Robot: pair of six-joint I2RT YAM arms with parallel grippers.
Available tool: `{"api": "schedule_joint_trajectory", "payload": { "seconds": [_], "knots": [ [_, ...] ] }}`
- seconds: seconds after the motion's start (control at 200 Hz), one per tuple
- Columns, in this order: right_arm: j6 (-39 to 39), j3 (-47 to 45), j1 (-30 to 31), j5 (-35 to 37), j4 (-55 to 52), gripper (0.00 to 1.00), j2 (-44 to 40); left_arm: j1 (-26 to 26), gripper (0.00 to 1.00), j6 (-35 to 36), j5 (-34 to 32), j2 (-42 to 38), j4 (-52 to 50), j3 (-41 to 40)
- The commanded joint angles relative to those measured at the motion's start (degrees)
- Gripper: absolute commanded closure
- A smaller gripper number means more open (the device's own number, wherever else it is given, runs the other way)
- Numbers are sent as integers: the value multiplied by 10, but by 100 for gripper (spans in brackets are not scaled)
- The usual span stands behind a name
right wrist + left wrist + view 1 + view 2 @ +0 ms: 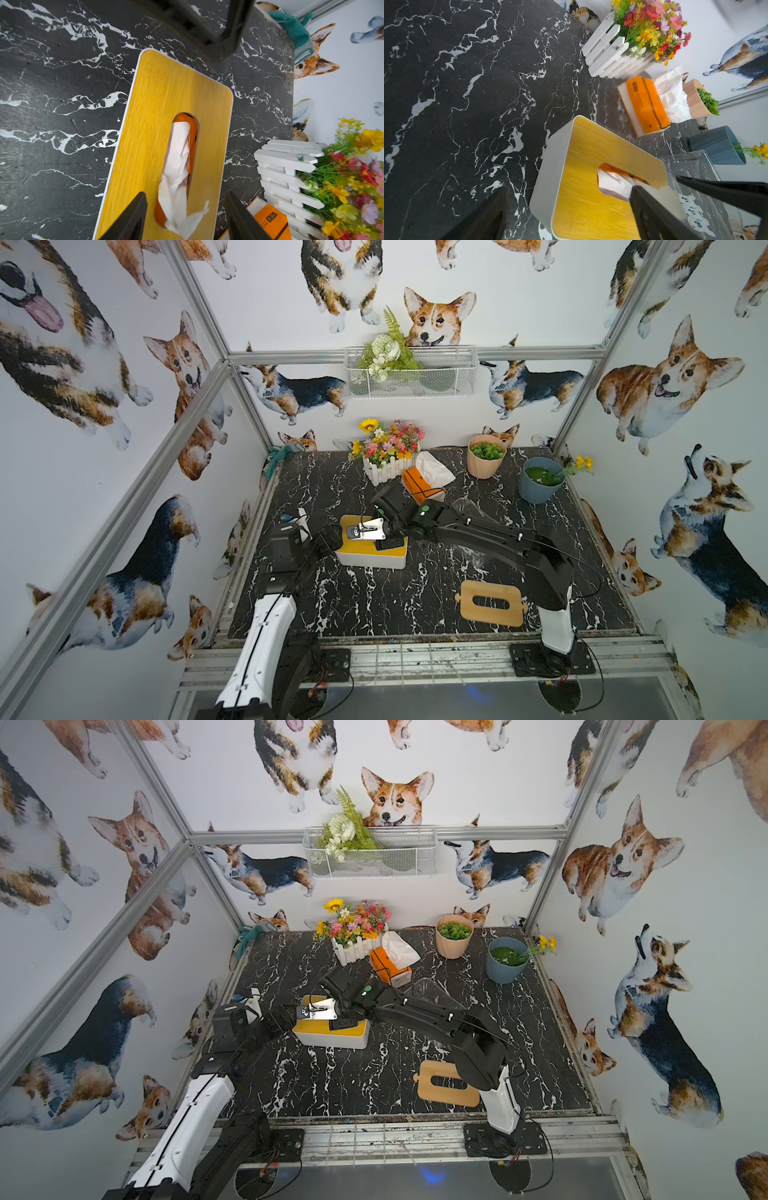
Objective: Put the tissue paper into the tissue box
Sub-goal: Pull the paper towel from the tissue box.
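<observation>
**Yellow lid, white tissue poking out**

Black stone table shows bare between the tissue box and the front edge. A loose wooden lid lies near the front right. At the back stand a flower box, a pink pot and a blue pot. An orange tissue pack lies just in front of the flowers, not far behind the tissue box.

The right arm reaches low from the front right corner, across the table to the box, and its wrist bends down over the lid. The left arm comes from the front left with its elbow up.

The right gripper hangs over the slot. Its jaws are apart, one on each side, and they hold nothing. The left gripper sits just beside the box's left end, with jaws wide apart and nothing in them.

The tissue paper is inside the box. A crumpled end sticks up through the slot between the right jaws, and it touches neither.
</observation>
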Motion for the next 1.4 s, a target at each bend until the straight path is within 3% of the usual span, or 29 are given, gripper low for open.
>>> {"api": "schedule_joint_trajectory", "payload": {
  "seconds": [0.0,0.26,0.365,0.48,0.971,1.116,1.236,1.396],
  "knots": [
    [-4,6,4,26,-1,45,11,2,5,9,5,-4,5,-2],
    [6,-5,7,60,22,68,20,4,5,8,7,-9,4,-7],
    [12,-18,7,84,41,87,17,5,4,7,7,-12,3,-9],
    [26,-22,4,91,54,100,11,5,4,7,7,-14,4,-11],
    [160,7,-43,42,67,100,7,7,4,-1,10,-20,10,-17],
    [205,24,-61,-10,47,79,5,6,4,-1,12,-21,11,-18],
    [248,24,-75,-80,55,48,-27,6,4,-5,21,-22,17,-18],
    [321,-29,-82,-158,106,31,-98,6,2,-7,58,-29,34,-17]
  ]
}}
